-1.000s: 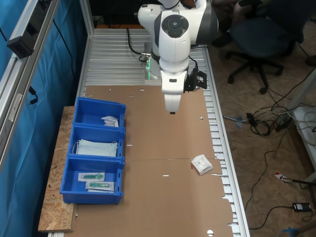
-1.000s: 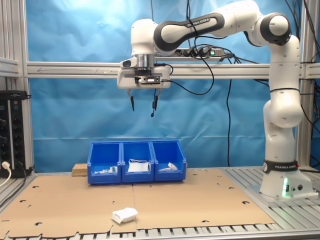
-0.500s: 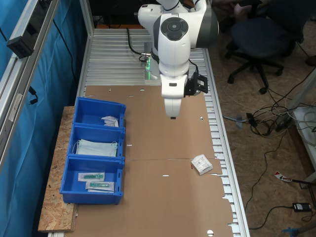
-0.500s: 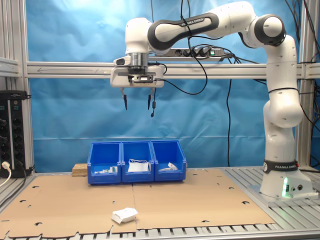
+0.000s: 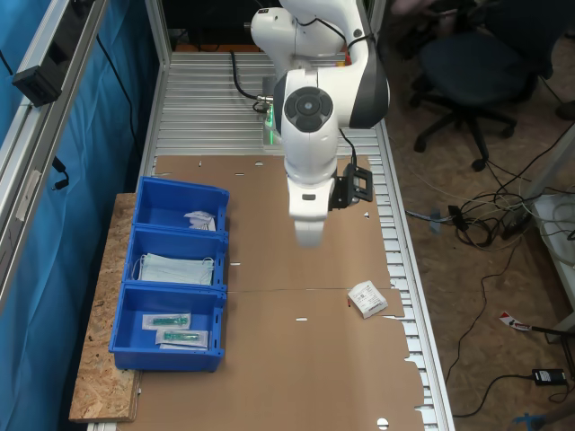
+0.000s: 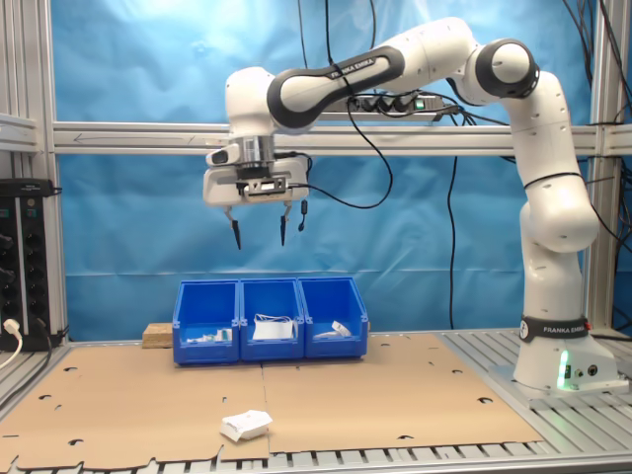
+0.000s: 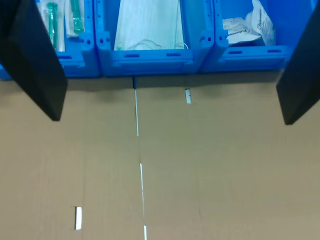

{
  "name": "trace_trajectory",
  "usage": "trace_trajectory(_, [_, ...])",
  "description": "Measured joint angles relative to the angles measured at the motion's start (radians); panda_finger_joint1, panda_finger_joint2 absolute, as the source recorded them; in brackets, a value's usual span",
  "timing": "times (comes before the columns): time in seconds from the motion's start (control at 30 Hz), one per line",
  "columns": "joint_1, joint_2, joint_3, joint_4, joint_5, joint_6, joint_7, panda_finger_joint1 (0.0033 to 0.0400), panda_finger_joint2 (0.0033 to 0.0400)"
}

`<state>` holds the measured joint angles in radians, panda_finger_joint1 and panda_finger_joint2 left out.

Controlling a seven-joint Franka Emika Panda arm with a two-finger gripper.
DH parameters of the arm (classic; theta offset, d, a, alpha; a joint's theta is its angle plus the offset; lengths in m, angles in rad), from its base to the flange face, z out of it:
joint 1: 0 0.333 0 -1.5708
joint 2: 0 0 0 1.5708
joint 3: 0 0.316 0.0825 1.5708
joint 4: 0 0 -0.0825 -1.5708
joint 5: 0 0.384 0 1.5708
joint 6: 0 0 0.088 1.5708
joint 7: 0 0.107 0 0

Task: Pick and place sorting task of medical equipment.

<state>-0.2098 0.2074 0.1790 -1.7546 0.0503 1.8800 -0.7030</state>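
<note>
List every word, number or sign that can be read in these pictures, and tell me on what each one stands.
Lettering on the arm's upper link: "FRANKA EMIKA".
Lettering on the arm's base: "FRANKA EMIKA".
Dark print on the binned white packet in the blue bin: blurred.
Print on the loose white packet on the cardboard: too faint.
No other text can be quoted.
</note>
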Motion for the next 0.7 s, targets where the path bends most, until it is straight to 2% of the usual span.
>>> trace_trajectory(0.37, [0.003, 0.084, -0.003, -0.006, 0.0, 0.0, 0.0, 0.04, 0.04])
trace_trajectory(0.7, [0.027, 0.094, -0.003, -0.006, 0.0, 0.0, 0.0, 0.04, 0.04])
